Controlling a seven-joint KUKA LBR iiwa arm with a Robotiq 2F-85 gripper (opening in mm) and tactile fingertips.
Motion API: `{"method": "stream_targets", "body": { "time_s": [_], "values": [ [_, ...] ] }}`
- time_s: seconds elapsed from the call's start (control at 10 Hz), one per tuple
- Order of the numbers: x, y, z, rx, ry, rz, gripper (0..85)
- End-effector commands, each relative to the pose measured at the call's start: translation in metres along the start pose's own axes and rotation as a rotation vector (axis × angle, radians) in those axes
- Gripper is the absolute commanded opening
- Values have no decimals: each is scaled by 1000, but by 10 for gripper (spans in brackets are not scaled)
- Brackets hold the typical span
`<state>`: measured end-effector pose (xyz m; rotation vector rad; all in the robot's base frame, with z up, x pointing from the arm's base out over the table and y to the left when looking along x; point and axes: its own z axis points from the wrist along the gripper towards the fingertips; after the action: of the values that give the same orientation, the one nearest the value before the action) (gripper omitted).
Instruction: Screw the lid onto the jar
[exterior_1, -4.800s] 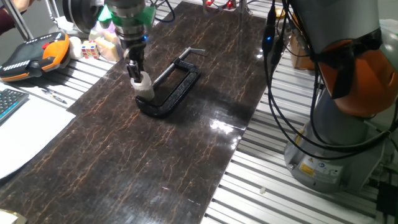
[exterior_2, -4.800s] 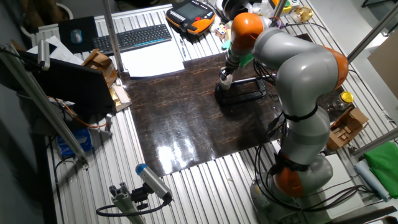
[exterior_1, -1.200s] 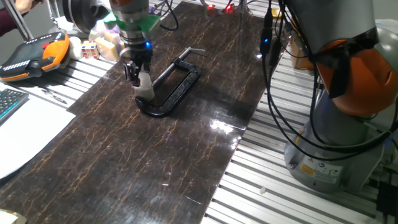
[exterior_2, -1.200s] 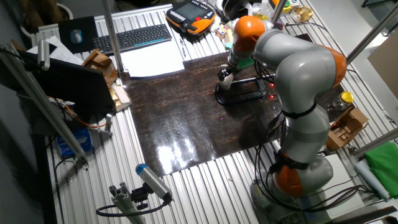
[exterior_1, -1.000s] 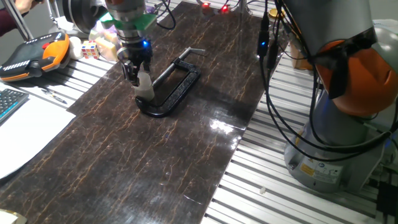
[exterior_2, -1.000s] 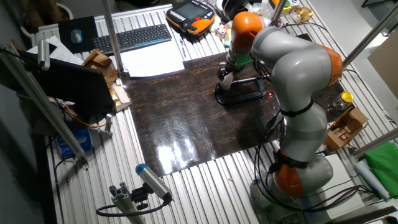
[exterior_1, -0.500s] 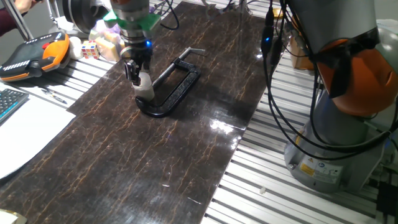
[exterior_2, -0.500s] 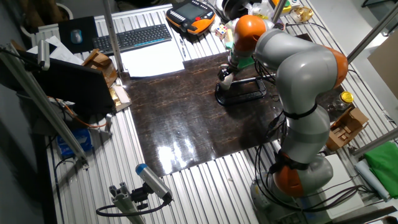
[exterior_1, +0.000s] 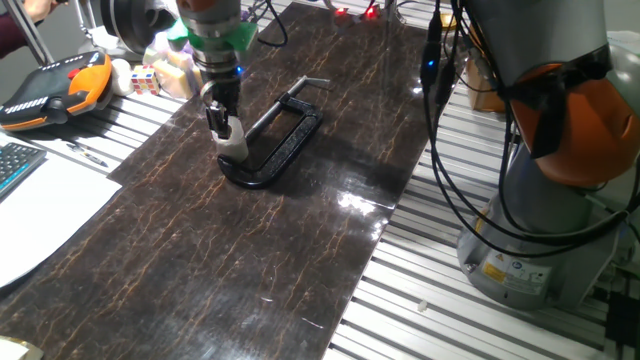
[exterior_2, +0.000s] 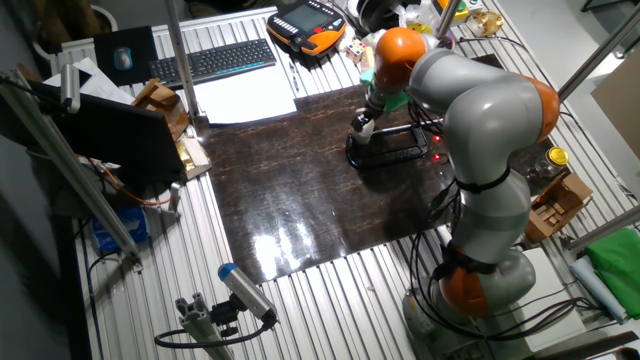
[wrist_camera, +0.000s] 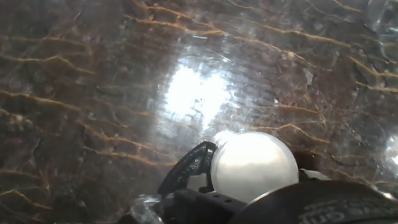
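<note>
A robot tool (exterior_1: 222, 124) straddles the lid (wrist_camera: 254, 165) atop the small jar (exterior_1: 234, 146), which stands on the dark counter (exterior_1: 300, 230) against a black clamp (exterior_1: 278, 145); the jar body is mostly hidden in the hand view

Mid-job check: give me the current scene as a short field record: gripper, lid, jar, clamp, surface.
gripper: gripper over the jar, fingers straddling the white top; closure cannot be told
lid: lid round, whitish, seen from above in the hand view
jar: jar upright, at the curved end of the clamp
clamp: black C-clamp lying flat
surface: dark marbled mat, glare patches
seating of lid on jar: cannot tell
</note>
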<state>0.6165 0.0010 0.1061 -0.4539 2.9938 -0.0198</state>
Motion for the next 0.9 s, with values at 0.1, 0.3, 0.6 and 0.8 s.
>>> {"method": "stream_targets", "body": {
  "time_s": [0.1, 0.3, 0.6, 0.8],
  "values": [
    [-1, 0, -1, 17, -1, 16, 633],
    [-1, 1, -1, 2, 28, 16, 440],
    [-3, 0, -2, 0, 26, 51, 800],
    [-4, 1, -1, 4, 12, 62, 850]
  ]
}}
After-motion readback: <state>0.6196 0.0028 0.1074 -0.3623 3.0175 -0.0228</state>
